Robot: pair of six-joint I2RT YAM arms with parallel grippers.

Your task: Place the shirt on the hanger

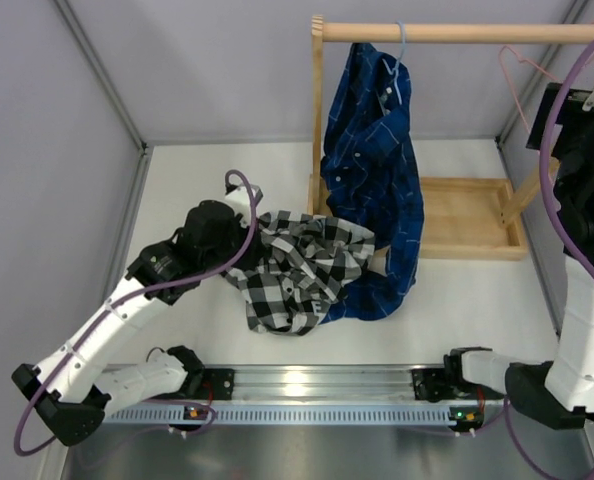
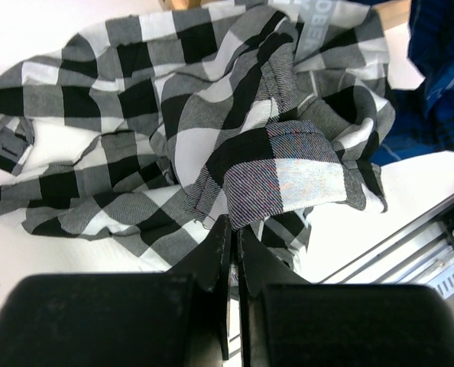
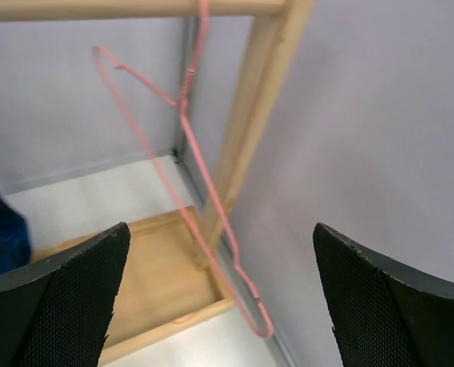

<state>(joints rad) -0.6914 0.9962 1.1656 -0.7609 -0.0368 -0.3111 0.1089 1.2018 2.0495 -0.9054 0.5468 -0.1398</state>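
Note:
The black-and-white checked shirt (image 1: 297,270) lies crumpled on the white table left of the rack; it fills the left wrist view (image 2: 212,115). My left gripper (image 1: 247,232) is at the shirt's left edge, its jaws closed on a fold of the cloth (image 2: 235,225). The pink wire hanger (image 1: 514,95) hangs by its hook from the right end of the wooden rail. My right gripper (image 1: 567,110) is raised beside it, wide open and empty. In the right wrist view (image 3: 219,229) the hanger (image 3: 184,95) hangs just ahead, between the spread fingers.
A wooden rack with a top rail (image 1: 457,32) and a tray base (image 1: 467,215) stands at the back right. A dark blue plaid shirt (image 1: 377,170) hangs from it on a light blue hanger (image 1: 401,60), its hem touching the checked shirt. Grey walls enclose the table.

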